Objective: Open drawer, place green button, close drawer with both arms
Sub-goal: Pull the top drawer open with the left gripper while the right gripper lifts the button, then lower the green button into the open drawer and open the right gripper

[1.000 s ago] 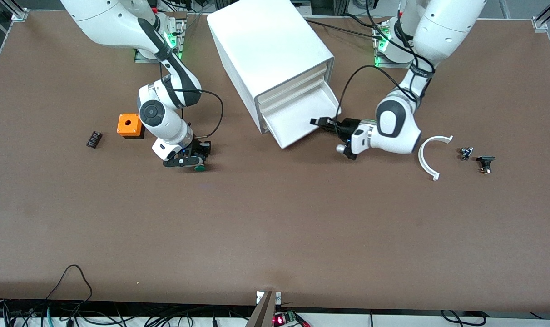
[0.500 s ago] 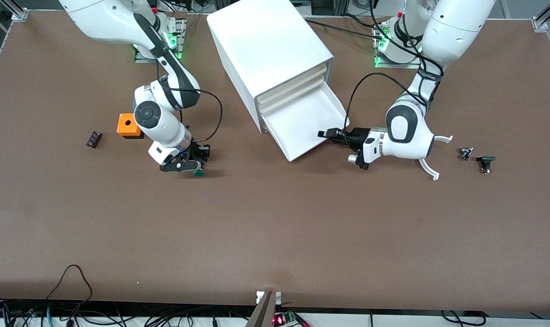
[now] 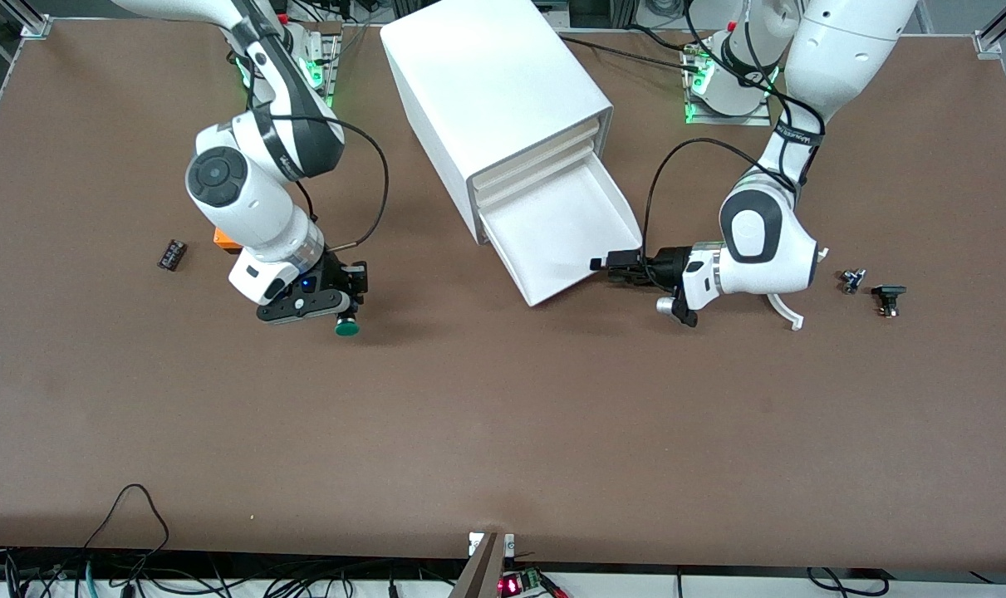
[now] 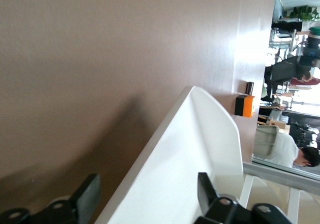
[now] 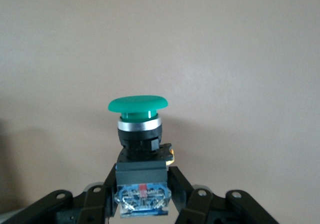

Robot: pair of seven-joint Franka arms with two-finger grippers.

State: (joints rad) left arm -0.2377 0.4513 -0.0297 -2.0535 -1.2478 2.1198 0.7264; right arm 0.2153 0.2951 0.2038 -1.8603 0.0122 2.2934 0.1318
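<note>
The white cabinet (image 3: 494, 91) stands at the table's back middle. Its lowest drawer (image 3: 565, 237) is pulled out toward the front camera. My left gripper (image 3: 615, 264) is at the drawer's front corner. In the left wrist view its fingers (image 4: 87, 200) stand wide apart astride the drawer's front wall (image 4: 190, 149), so the left gripper (image 4: 145, 199) is open. My right gripper (image 3: 345, 309) is shut on the button (image 3: 346, 327) and holds it high above the table, green cap down. The right wrist view shows the button (image 5: 138, 104) clamped by its black body in the right gripper (image 5: 142, 194).
An orange cube (image 3: 224, 239) sits partly hidden by the right arm, with a small black part (image 3: 171, 254) beside it. A white curved piece (image 3: 789, 311) and two small dark parts (image 3: 851, 280) (image 3: 888, 297) lie toward the left arm's end.
The left gripper has drawn the drawer farther out toward the front camera. The right arm has risen and shifted toward its own end of the table, carrying the button.
</note>
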